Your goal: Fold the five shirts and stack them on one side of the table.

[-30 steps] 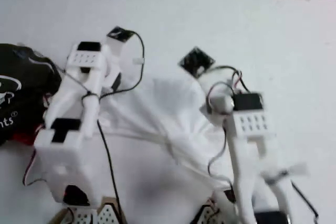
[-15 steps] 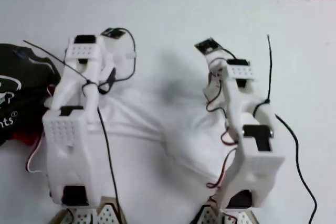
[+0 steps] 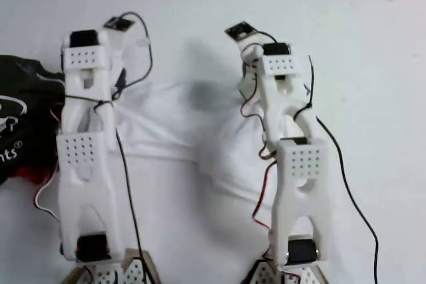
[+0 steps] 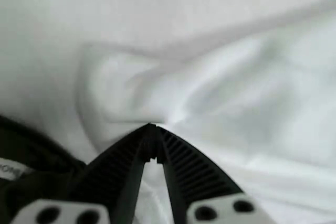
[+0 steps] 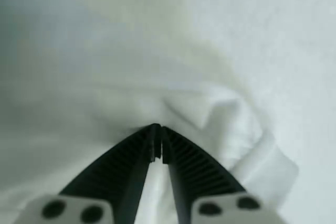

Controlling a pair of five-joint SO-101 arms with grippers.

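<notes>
black shirt (image 3: pixel 20 108) cut by edge; white shirt (image 3: pixel 174 116) partly hidden

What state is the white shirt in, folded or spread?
Spread, not folded: the white shirt lies creased between the arms, with the left gripper and right gripper each shut on its cloth.

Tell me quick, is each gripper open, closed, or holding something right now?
Left gripper: closed, pinching the white shirt.
Right gripper: closed, pinching the white shirt too.

Shirt (image 3: pixel 176 121) lies on bench (image 3: pixel 373 44), far edge in left hand (image 4: pixel 152 131) and right hand (image 5: pixel 157 130); garment pile (image 3: pixel 23 121) to its left.
</notes>
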